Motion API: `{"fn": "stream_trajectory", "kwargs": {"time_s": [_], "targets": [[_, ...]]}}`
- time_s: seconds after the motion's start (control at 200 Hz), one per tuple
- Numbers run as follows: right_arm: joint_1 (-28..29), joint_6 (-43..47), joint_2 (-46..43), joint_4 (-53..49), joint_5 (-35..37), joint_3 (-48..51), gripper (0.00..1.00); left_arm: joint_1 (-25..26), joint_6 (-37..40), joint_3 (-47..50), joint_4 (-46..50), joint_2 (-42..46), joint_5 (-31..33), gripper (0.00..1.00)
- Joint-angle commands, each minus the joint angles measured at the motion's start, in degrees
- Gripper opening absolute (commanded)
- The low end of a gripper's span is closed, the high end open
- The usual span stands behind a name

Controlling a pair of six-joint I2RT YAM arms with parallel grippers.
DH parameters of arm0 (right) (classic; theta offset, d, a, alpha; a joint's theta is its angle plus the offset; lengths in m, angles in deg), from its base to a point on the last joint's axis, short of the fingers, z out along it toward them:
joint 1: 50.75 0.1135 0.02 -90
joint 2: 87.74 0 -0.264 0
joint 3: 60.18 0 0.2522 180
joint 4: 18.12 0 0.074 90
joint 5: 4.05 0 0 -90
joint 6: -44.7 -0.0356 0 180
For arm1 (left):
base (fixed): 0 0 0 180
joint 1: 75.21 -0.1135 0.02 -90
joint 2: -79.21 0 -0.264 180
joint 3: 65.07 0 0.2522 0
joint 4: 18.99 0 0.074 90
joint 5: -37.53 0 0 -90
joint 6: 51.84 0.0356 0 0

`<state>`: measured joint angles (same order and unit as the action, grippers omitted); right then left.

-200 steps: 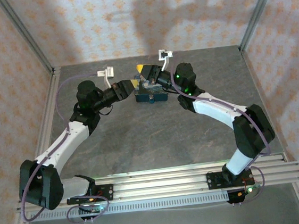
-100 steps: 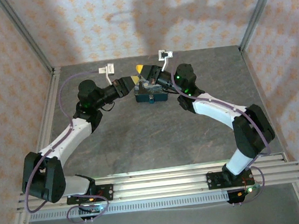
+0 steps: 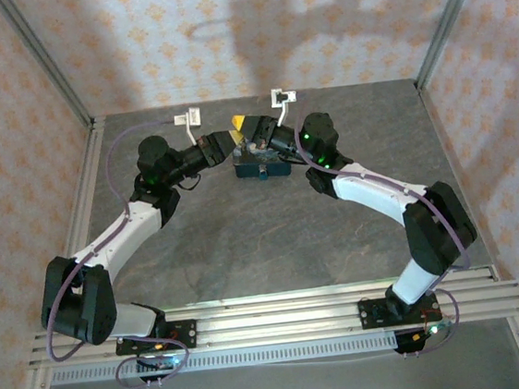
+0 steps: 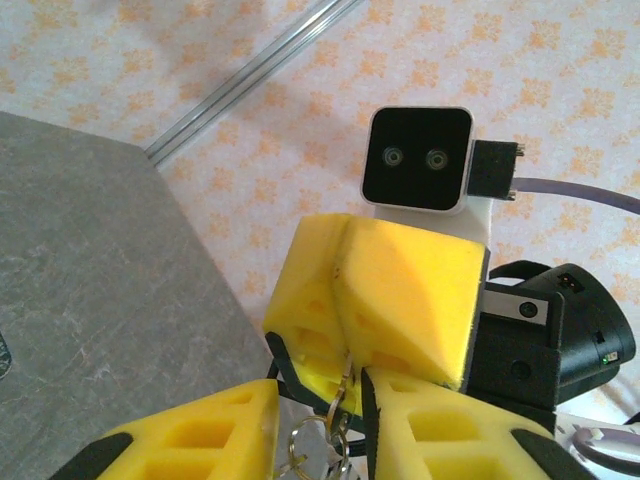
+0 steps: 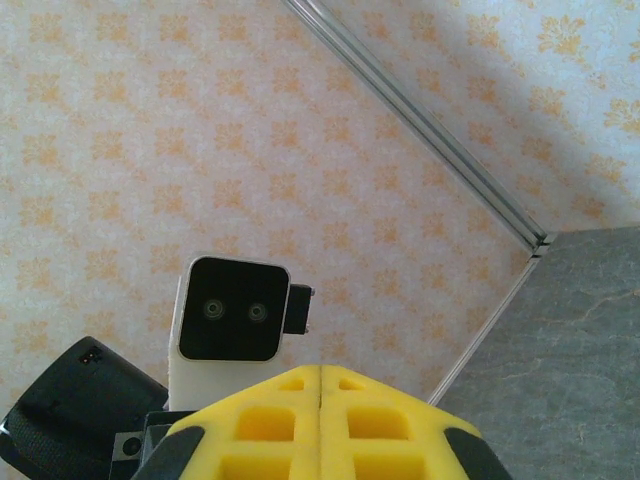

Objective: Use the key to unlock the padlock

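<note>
My right gripper (image 3: 243, 124) hovers above the blue painted box (image 3: 262, 165) at the back of the table, its yellow fingers (image 4: 385, 275) pressed shut. A thin silver piece, the key (image 4: 347, 378), sticks out of their seam, and wire key rings (image 4: 305, 440) hang from it. My left gripper (image 3: 225, 145) meets it from the left. In the left wrist view that gripper (image 4: 320, 388) stands open, its fingers on either side of the rings with a narrow gap. The right wrist view has my right gripper (image 5: 320, 372) shut, pointing at the wall. The padlock is hidden from me.
The dark stone table (image 3: 263, 231) is walled by patterned panels (image 3: 317, 30) on three sides, with metal posts in the back corners. Both arm bases are bolted to the aluminium rail (image 3: 281, 315) at the near edge. The left arm's wrist camera (image 5: 232, 312) faces my right wrist.
My left gripper has slid right and back toward the right gripper and narrowed its jaws around the hanging rings. The right gripper has shifted slightly left, still shut.
</note>
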<state>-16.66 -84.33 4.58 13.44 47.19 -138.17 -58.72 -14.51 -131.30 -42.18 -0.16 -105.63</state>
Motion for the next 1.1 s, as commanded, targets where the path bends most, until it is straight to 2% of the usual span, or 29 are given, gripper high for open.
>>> {"fn": "stream_trajectory", "kwargs": {"time_s": [0.0,0.13,0.235,0.34,0.38,0.415,0.44,0.49,0.535,0.636,0.741,0.831,0.946,1.096], "targets": [[0.41,-0.35,0.1,3.02,0.2,-1.3,0.0,0.38,-0.27,-2.03,-3.1,-0.26,-1.58,0.25],[0.46,-0.35,0.29,3.29,0.96,-1.08,0.0,0.56,0.22,-1.55,-2.29,-0.32,-1.93,0.16],[0.54,-0.14,0.32,3.28,1.39,-0.86,0.0,0.56,1.63,-1.33,-0.38,0.11,-1.94,0.0],[0.39,-0.85,-0.37,1.73,3.0,-0.38,0.0,0.56,6.0,-1.8,5.76,1.17,-1.15,0.0],[0.0,-0.88,-1.23,0.02,3.45,-0.24,0.08,0.52,8.37,-2.17,8.67,1.57,-1.06,0.0],[-0.6,-1.13,-2.48,-3.15,4.33,-0.28,0.26,0.39,10.96,-2.65,12.21,2.02,-0.83,0.0],[-1.16,-1.15,-3.57,-6.76,4.87,-0.66,0.35,0.38,13.58,-3.21,15.08,2.4,-0.53,0.0],[-2.5,-0.66,-5.83,-17.57,5.67,-2.86,0.44,0.3,19.09,-3.97,20.97,3.27,0.39,0.0],[-3.65,1.97,-7.23,-31.78,5.57,-6.9,0.5,0.22,24.56,-4.58,26.13,4.2,1.16,0.0],[-4.38,13.37,-7.57,-53.47,-1.98,-16.26,0.54,0.21,32.89,-5.11,33.37,6.03,2.36,0.0],[-4.38,18.7,-6.66,-64.04,-12.39,-21.01,0.57,0.21,35.68,-5.69,35.28,6.46,-0.03,0.0],[-4.16,19.37,-6.7,-65.63,-18.15,-20.78,0.6,0.2,35.43,-6.8,35.12,5.5,-3.9,0.0],[-3.35,20.21,-6.98,-65.45,-19.55,-19.28,0.61,0.21,33.37,-7.14,32.15,4.66,-8.25,0.0],[-2.97,19.54,-7.52,-62.32,-20.57,-17.0,0.54,0.21,32.9,-6.69,30.92,6.34,-9.27,0.0]]}}
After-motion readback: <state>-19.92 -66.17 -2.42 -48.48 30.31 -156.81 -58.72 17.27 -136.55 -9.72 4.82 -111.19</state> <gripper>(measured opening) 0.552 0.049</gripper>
